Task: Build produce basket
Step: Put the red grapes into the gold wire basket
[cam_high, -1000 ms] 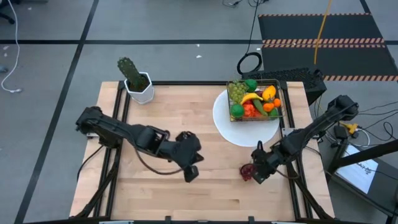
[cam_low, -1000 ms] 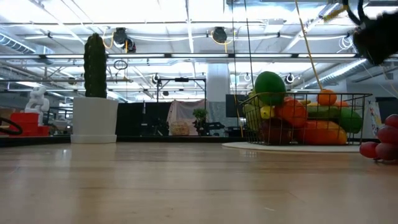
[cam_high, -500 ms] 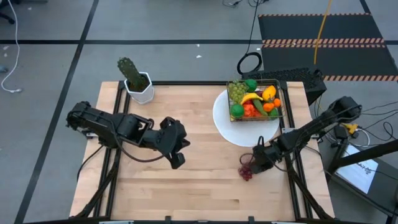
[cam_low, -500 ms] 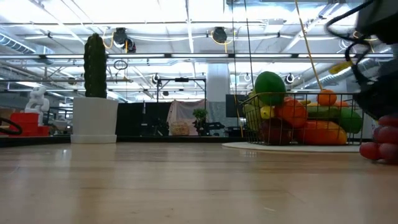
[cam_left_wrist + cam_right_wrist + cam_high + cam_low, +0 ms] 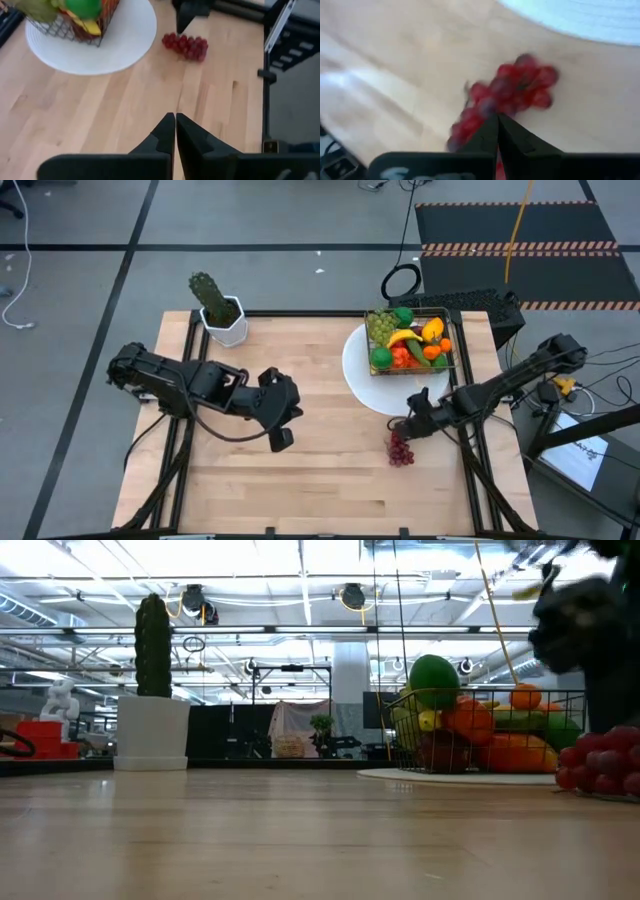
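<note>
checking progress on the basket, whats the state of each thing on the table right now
basket: upright on the plate, full of fruit
plate: flat under the basket
red grapes: outside the basket, lying on the table beside the plate
cactus pot: upright at the far left corner
left end effector: shut, empty, above bare table
right end effector: shut, at the grapes' top end; whether it holds them is unclear
</note>
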Action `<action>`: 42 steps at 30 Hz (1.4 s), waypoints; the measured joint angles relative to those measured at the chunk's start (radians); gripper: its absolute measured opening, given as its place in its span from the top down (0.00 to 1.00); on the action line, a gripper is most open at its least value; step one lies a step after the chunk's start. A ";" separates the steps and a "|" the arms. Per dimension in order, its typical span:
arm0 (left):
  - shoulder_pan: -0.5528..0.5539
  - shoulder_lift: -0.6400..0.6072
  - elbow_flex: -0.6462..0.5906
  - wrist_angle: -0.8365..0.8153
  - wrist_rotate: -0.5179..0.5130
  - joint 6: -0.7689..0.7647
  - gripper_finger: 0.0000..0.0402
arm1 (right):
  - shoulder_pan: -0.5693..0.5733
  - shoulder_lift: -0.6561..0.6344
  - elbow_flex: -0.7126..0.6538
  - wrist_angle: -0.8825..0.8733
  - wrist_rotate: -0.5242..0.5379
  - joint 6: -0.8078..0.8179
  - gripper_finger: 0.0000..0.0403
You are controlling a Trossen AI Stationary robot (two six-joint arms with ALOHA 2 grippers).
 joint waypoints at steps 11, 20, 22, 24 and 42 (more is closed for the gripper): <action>-0.015 0.000 0.000 -0.113 0.020 0.036 0.97 | 0.260 0.090 0.095 0.092 0.095 0.129 0.96; 0.016 0.000 0.000 -0.138 0.031 0.075 0.95 | 0.363 0.279 0.095 0.299 0.112 0.180 0.76; 0.035 0.000 0.000 -0.136 0.047 0.061 0.95 | 0.368 0.315 0.095 0.308 0.112 0.174 0.71; 0.056 0.000 0.000 -0.128 0.085 0.047 0.95 | 0.368 0.342 0.095 0.315 0.112 0.146 0.65; 0.109 0.000 0.000 -0.103 0.266 -0.052 0.95 | 0.364 0.286 0.095 0.248 0.112 0.147 0.50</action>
